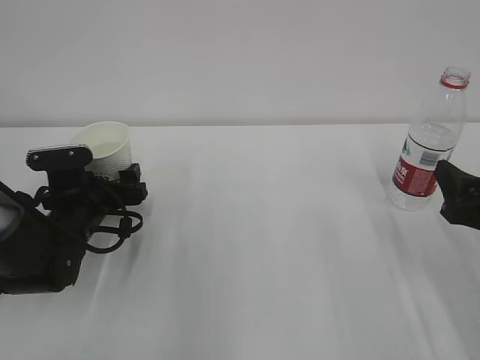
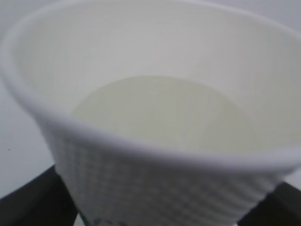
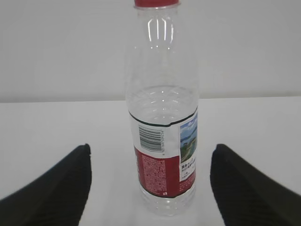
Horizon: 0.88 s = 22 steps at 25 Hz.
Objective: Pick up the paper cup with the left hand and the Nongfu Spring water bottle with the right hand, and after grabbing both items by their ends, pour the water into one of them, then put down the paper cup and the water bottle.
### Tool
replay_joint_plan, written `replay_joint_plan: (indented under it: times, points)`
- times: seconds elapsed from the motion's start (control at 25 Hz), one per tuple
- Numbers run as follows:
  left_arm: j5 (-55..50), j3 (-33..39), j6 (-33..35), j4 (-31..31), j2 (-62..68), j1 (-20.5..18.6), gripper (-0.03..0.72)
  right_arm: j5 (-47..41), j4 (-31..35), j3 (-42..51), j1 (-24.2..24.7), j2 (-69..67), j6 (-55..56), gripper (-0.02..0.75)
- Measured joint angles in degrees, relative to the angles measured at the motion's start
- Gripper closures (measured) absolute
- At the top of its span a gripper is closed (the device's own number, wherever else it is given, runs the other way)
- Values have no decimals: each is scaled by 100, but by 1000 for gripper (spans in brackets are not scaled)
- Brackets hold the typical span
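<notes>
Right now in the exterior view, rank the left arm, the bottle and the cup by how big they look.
1. Left arm: largest, but nearest the camera, so that is partly nearness.
2. Bottle: taller than the cup.
3. Cup: smallest, partly hidden behind the arm.

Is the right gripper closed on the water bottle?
No: in the right wrist view the water bottle stands free on the table, with clear gaps to both jaws.

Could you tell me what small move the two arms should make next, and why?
Probably draw the left end effector back from the paper cup. The cup stands on the table with liquid in it, and the bottle stands upright, free between the right end effector's open fingers, so both seem set down.
</notes>
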<state>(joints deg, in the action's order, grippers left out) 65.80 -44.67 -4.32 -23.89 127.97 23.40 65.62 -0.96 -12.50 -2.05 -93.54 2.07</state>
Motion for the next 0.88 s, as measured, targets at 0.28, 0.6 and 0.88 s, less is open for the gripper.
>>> replay_joint_plan:
  times: [0.28,0.6,0.88]
  points:
    - [5,82,0,64,0,0,-4,0,0,0,0,0,0,145]
    - [5,692,-10,247,-240,0,-4,0,0,0,0,0,0,145]
    - [5,1377,-20,302,-628,0,-2,0,-14,0,0,0,0,145]
